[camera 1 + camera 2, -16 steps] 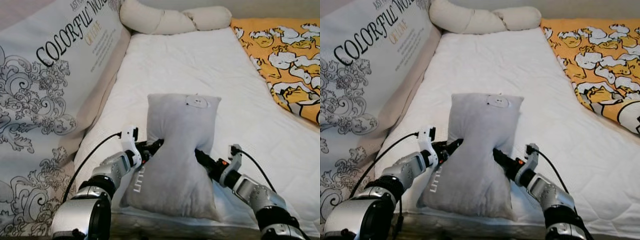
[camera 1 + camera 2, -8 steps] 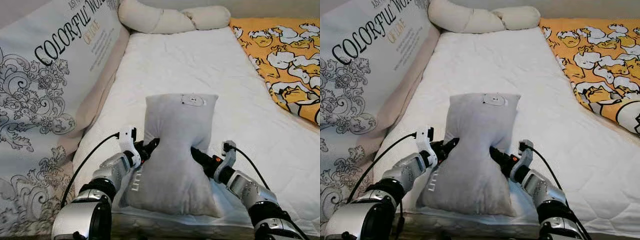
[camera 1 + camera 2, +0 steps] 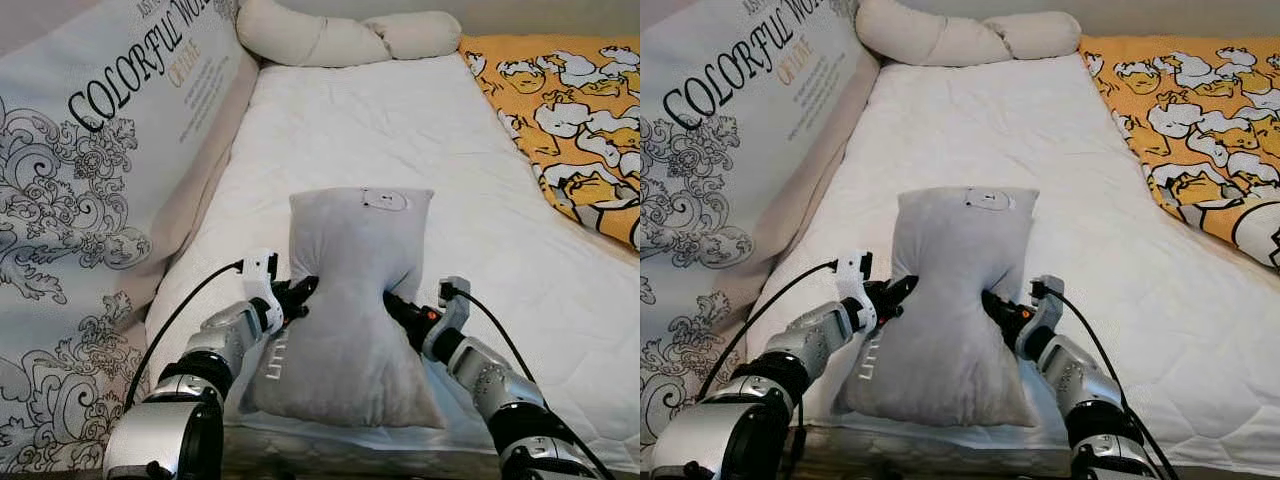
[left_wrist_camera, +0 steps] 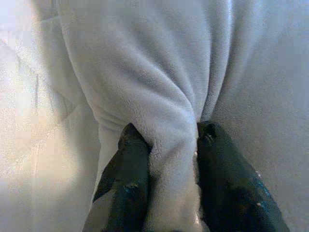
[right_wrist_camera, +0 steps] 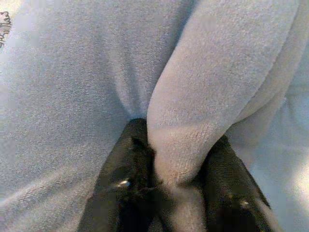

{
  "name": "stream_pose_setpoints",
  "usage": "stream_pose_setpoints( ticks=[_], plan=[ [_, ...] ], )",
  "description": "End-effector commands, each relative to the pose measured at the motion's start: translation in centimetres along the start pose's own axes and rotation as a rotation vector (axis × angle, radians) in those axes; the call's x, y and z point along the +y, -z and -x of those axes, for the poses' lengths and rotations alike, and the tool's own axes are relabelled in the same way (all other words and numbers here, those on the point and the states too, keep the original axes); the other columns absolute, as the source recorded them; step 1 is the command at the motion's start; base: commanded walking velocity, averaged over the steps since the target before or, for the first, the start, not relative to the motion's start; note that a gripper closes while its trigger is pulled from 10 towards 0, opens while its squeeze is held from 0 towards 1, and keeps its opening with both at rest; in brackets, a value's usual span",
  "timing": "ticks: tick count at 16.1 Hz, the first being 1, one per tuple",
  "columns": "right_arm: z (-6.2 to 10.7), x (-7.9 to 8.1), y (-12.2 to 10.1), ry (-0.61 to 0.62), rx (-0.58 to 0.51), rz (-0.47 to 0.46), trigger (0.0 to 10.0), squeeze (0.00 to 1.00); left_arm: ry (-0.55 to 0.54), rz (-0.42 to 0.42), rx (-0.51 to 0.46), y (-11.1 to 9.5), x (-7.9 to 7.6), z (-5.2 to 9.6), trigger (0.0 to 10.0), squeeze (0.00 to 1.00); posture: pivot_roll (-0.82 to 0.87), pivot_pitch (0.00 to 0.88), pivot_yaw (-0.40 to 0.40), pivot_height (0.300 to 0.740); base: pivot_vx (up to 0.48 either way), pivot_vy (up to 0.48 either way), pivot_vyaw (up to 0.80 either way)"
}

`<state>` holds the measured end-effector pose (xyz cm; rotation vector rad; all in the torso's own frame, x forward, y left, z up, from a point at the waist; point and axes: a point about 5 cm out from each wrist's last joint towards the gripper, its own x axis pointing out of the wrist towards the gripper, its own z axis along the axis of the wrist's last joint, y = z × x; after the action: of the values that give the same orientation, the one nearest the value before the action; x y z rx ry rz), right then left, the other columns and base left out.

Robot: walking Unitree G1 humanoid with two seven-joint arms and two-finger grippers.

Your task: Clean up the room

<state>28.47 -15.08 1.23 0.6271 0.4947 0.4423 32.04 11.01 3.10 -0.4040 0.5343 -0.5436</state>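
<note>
Left eye view: the grey pillow (image 3: 350, 310) is pinched at its waist near the mattress (image 3: 400, 140) front edge, left gripper (image 3: 298, 293) and right gripper (image 3: 392, 303) each clamped on a fold. Open white mattress is seen beyond. Cream bolster (image 3: 340, 38) and orange quilt (image 3: 570, 110) are passed; "COLORFUL" is read on the printed panel (image 3: 90, 160).

Pillow (image 3: 350, 310) on the mattress (image 3: 400, 140) near edge — bolster (image 3: 340, 38) behind, blanket (image 3: 580, 110) right.

the orange blanket (image 3: 570, 120) is cut off at the right edge; pillow print (image 3: 387, 201) too small to read
</note>
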Motion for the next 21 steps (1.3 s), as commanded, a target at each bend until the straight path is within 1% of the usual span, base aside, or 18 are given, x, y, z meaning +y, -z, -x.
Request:
stream_pose_setpoints(
  ticks=[1,2,4,5,6,8,10,11,12,13,14,15,16,17,18,19,20,21],
  plan=[
    [-1.2,1.6,-0.3,-0.043,0.004,0.046,0.0,0.0,0.019,-0.027,0.055,0.7,-0.6,-0.3,0.0,0.0,-0.04,0.0,0.08,0.74,0.0,0.0,0.0],
    [-1.3,1.7,-0.7,-0.024,-0.032,0.084,0.0,0.0,0.03,-0.037,0.041,0.2,-0.8,-0.4,0.0,0.0,-0.03,0.0,0.079,0.74,0.0,0.0,0.0],
    [-1.6,2.1,-1.2,-0.028,-0.045,0.066,0.0,0.0,0.048,-0.068,0.027,-0.5,-1.1,-0.6,0.0,0.0,-0.02,0.0,0.075,0.74,0.0,0.0,0.0],
    [-1.8,2.7,-2.2,-0.042,-0.09,0.055,0.0,0.0,0.066,-0.112,0.003,-1.5,-1.5,-0.8,0.0,0.0,-0.01,0.0,0.077,0.74,0.0,0.0,0.0],
    [-1.9,3.0,-2.6,-0.052,-0.097,0.045,0.0,0.0,0.073,-0.118,-0.018,-2.0,-1.7,-0.8,0.0,0.0,-0.01,0.0,0.078,0.74,0.0,0.0,0.0],
    [-2.1,3.7,-3.1,-0.074,-0.146,0.009,0.0,0.0,0.085,-0.127,-0.045,-2.7,-2.0,-0.8,0.0,0.0,-0.01,0.0,0.08,0.74,0.0,0.0,0.0],
    [-2.1,4.2,-3.2,-0.064,-0.18,0.054,0.0,0.0,0.116,-0.149,-0.056,-2.8,-2.9,-1.0,0.0,0.0,-0.01,0.0,0.081,0.74,0.0,0.0,0.0],
    [-2.1,4.3,-3.1,-0.052,-0.189,0.06,0.0,0.0,0.128,-0.168,-0.06,-2.9,-3.3,-1.1,0.0,0.0,-0.02,0.0,0.083,0.74,0.0,0.0,0.0],
    [-2.1,4.2,-3.2,-0.041,-0.199,0.04,0.0,0.0,0.13,-0.174,-0.064,-3.0,-3.4,-1.0,0.0,0.0,-0.02,0.0,0.084,0.74,0.0,0.0,0.0],
    [-2.0,4.3,-3.9,-0.05,-0.24,0.034,0.0,0.0,0.121,-0.191,-0.081,-3.3,-3.4,-0.9,0.0,0.0,-0.02,0.0,0.085,0.74,0.0,0.0,0.0],
    [-1.9,4.4,-4.8,-0.023,-0.299,0.042,0.0,0.0,0.094,-0.235,-0.111,-3.9,-3.2,-0.7,0.0,0.0,-0.02,0.0,0.085,0.74,0.0,0.0,0.0],
    [-1.8,4.4,-5.0,-0.012,-0.316,0.044,0.0,0.0,0.084,-0.255,-0.124,-4.1,-3.2,-0.6,0.0,0.0,-0.02,0.0,0.085,0.74,0.0,0.0,0.0],
    [-1.3,5.3,-6.4,-0.02,-0.41,0.078,0.0,0.0,0.068,-0.331,-0.202,-5.4,-3.4,0.2,0.0,0.0,-0.02,0.0,0.081,0.74,0.0,0.0,0.0],
    [-1.0,5.6,-6.7,-0.023,-0.43,0.083,0.0,0.0,0.062,-0.355,-0.232,-6.0,-3.5,0.5,0.0,0.0,-0.02,0.0,0.077,0.74,0.0,0.0,0.0],
    [-0.5,6.1,-7.0,-0.021,-0.459,0.078,0.0,0.0,0.056,-0.402,-0.267,-6.8,-3.8,1.1,0.0,0.0,0.0,0.0,0.065,0.74,0.0,0.0,0.0],
    [-0.3,6.0,-7.0,-0.008,-0.458,0.06,0.0,0.0,0.055,-0.406,-0.282,-7.0,-4.0,1.3,0.0,0.0,0.0,0.0,0.063,0.74,0.0,0.0,0.0],
    [0.0,5.7,-6.9,0.029,-0.457,0.053,3.3,0.0,0.051,-0.4,-0.313,-7.4,-4.4,1.5,0.0,0.0,0.0,0.0,0.063,0.74,0.0,0.0,0.0],
    [0.2,5.3,-6.9,0.082,-0.458,0.079,10.0,0.0,0.014,-0.408,-0.347,-7.9,-4.6,1.7,10.0,0.0,0.0,0.0,0.064,0.74,0.0,0.0,0.0]
  ],
)
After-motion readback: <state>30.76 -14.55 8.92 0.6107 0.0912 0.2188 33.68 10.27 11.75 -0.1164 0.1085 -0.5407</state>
